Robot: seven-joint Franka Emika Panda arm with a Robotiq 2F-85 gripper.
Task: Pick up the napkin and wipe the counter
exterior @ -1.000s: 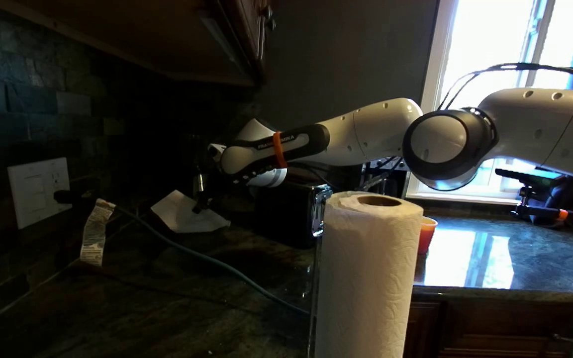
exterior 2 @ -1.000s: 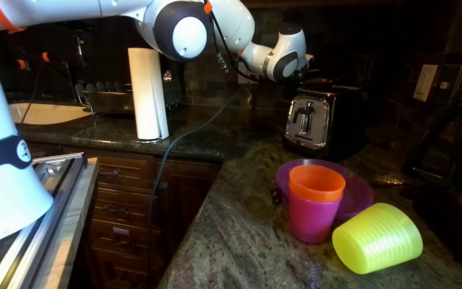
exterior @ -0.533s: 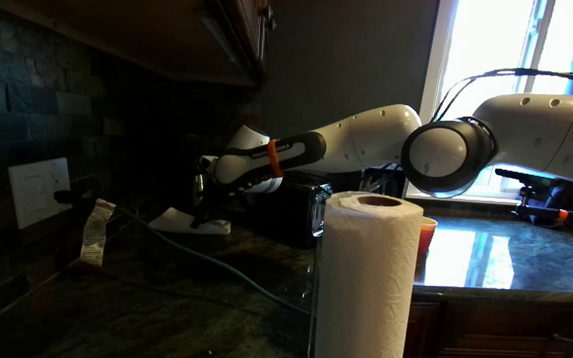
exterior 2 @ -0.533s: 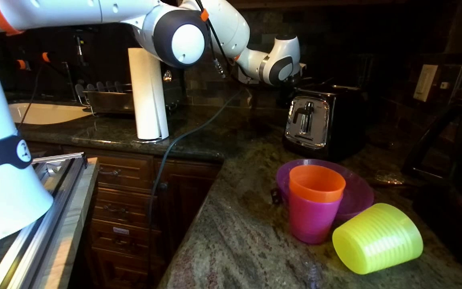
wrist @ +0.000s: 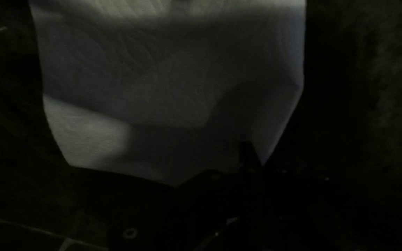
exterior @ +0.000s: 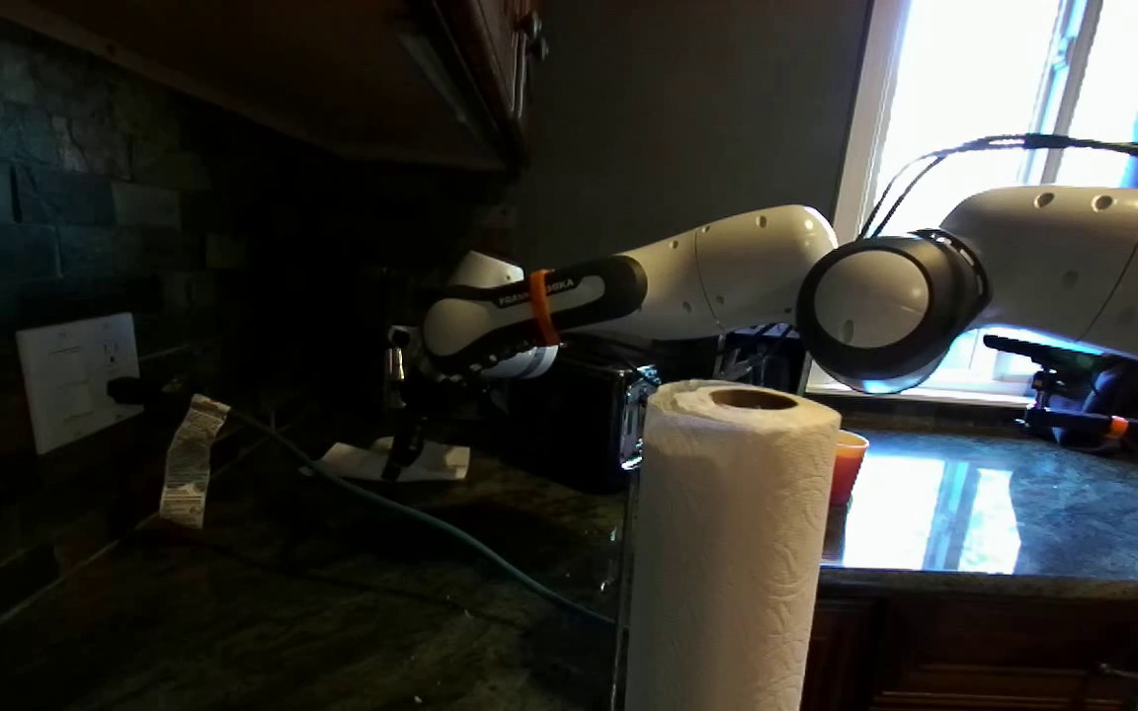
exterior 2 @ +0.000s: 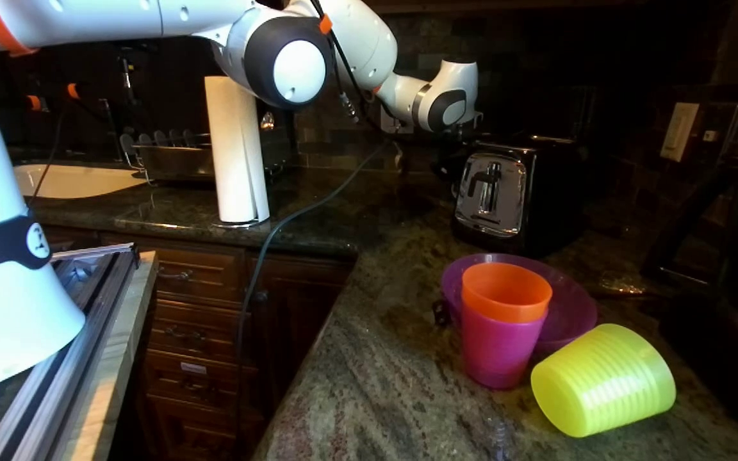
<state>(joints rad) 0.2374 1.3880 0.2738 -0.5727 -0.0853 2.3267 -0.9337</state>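
The white napkin (exterior: 446,461) lies low on the dark counter (exterior: 332,612), next to the tiled wall and the toaster. It fills the upper part of the wrist view (wrist: 145,69), with a crease running to the fingertips. My gripper (exterior: 396,472) is over the napkin's near part, pointing down, and is shut on it. In the wrist view the gripper (wrist: 248,144) is very dark, and its fingers show as one narrow shape against the napkin. The counter also shows in an exterior view (exterior 2: 394,358), where the napkin cannot be made out.
A black toaster (exterior 2: 491,192) stands close beside the gripper. A cord (exterior: 450,528) crosses the counter in front of the napkin. A paper towel roll (exterior: 732,553) stands nearer. A stacked orange and pink cup (exterior 2: 503,352), a yellow cup (exterior 2: 603,381) and a purple bowl (exterior 2: 577,314) stand past the toaster.
My gripper has come down and moved slightly nearer, bringing the napkin with it. The napkin was raised and tilted a second ago and now lies flatter on the counter.
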